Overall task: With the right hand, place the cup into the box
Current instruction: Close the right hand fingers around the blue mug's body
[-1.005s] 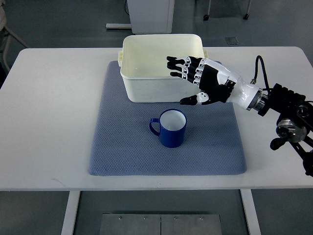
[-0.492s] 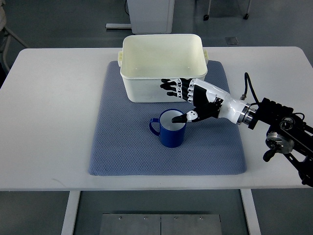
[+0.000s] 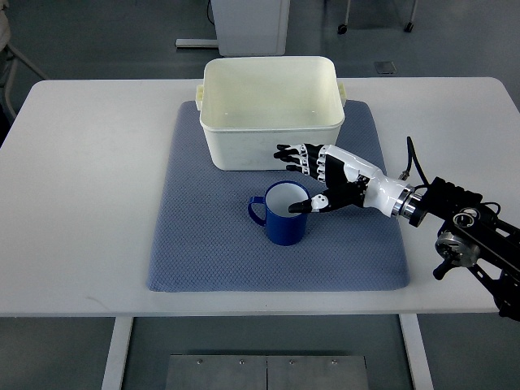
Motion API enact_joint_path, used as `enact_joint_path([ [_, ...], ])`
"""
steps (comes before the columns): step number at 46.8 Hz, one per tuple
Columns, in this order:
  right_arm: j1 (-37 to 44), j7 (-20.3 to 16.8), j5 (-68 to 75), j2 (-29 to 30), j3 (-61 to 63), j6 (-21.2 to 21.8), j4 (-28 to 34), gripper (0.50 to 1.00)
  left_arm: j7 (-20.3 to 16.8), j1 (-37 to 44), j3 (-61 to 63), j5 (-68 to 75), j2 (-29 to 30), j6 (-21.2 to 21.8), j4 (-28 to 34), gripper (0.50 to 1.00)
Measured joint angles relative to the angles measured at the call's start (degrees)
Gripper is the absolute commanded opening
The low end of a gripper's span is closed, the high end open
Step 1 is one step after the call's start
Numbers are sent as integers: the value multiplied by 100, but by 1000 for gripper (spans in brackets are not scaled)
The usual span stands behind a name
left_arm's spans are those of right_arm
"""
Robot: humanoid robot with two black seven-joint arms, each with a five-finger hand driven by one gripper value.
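Observation:
A blue cup [image 3: 281, 214] with a white inside stands upright on the blue-grey mat [image 3: 203, 244], its handle pointing left. Behind it sits the cream box [image 3: 270, 110], empty as far as I see. My right hand [image 3: 298, 180] reaches in from the right and hovers at the cup's right rim. Its fingers [image 3: 295, 157] are spread over the gap between cup and box, and the thumb tip [image 3: 299, 207] rests at or just above the rim. It holds nothing. The left arm does not show.
The mat lies on a white table [image 3: 81, 179]. The right forearm and its cable [image 3: 455, 219] lie over the table's right side. A white cabinet base [image 3: 250, 24] stands on the floor beyond the table.
My right hand has come down and forward from in front of the box to the cup's right rim. The cup and box have not moved.

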Motion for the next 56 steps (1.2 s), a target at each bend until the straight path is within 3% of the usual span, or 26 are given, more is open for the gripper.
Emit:
enact_joint_path([
  [15,0,152,-158,194,-214,-247,-91,993,0,0,-1,0,0,-2,0,1000],
  [50,-53,292,-174,411,-429,-268,-396,993,0,3,-1,0,0,-1,0,1000],
  [56,-60,292,-175,440,-429,-425,-454,991,0,1,0,0,0,0,-1,1000],
])
